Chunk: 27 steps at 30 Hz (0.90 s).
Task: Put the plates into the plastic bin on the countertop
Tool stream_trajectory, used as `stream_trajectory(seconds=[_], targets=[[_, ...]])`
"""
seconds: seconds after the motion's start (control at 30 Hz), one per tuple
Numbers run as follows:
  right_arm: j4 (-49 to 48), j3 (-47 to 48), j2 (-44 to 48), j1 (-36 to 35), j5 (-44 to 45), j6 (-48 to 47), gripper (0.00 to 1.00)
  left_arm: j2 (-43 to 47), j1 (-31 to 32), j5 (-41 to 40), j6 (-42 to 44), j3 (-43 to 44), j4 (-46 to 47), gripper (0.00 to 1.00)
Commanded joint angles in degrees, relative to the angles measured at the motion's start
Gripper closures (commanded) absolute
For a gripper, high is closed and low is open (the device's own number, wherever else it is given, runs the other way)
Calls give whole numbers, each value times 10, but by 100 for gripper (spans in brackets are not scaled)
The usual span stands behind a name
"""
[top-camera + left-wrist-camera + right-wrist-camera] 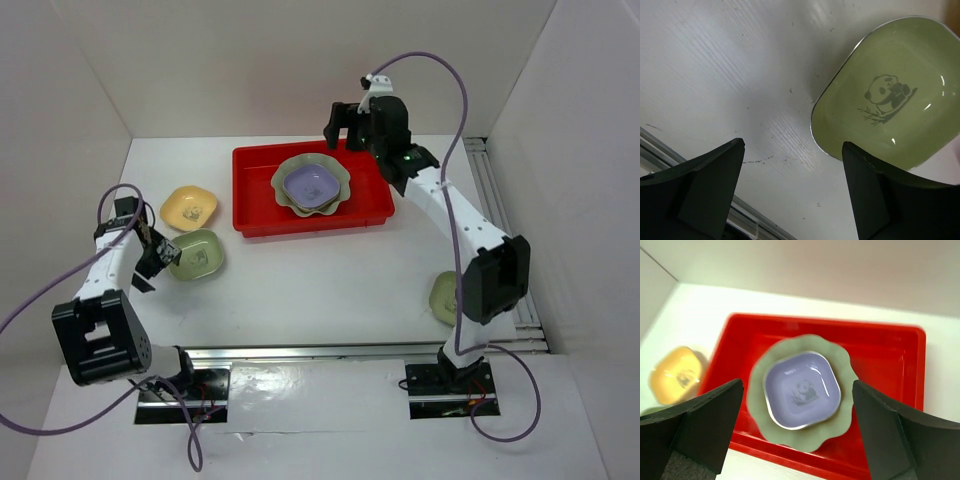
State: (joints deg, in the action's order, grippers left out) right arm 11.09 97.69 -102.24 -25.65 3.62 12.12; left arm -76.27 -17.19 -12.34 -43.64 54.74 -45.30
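The red plastic bin (258, 190) stands at the back middle of the white countertop (320, 280). In it lies the large pale green scalloped dish (343, 178) with the lavender dish (310, 184) on top. A yellow dish (189, 207) and a light green dish (196, 254) sit left of the bin. My left gripper (158, 250) is open and empty at the light green dish's left edge; in the left wrist view the dish (890, 95) lies by my right finger. My right gripper (346, 128) is open and empty above the bin's back edge. No pink dish is in view.
Another pale green dish (444, 297) lies by the right arm's lower link. White walls stand at the back and both sides. A metal rail (330, 351) runs along the near edge. The right wrist view shows the bin (890, 355) and yellow dish (676, 374).
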Motion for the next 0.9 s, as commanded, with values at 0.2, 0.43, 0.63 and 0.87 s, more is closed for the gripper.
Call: stream_trajectory(seconds=[0.2,0.43,0.63,0.87], targets=[[-89,-101,102,-8,-36,-2,3,-131,-28,62,38,49,28,17],[-102,-125,127,-2,-47,4,3,-167,-41,40,32,50,16,65],[-113,-150,155,15,-60,14,3,-187,-41,35,32,50,16,84],[-94,-150,172,39,-65,26,2,-93,-14,35,43,37,6,100]])
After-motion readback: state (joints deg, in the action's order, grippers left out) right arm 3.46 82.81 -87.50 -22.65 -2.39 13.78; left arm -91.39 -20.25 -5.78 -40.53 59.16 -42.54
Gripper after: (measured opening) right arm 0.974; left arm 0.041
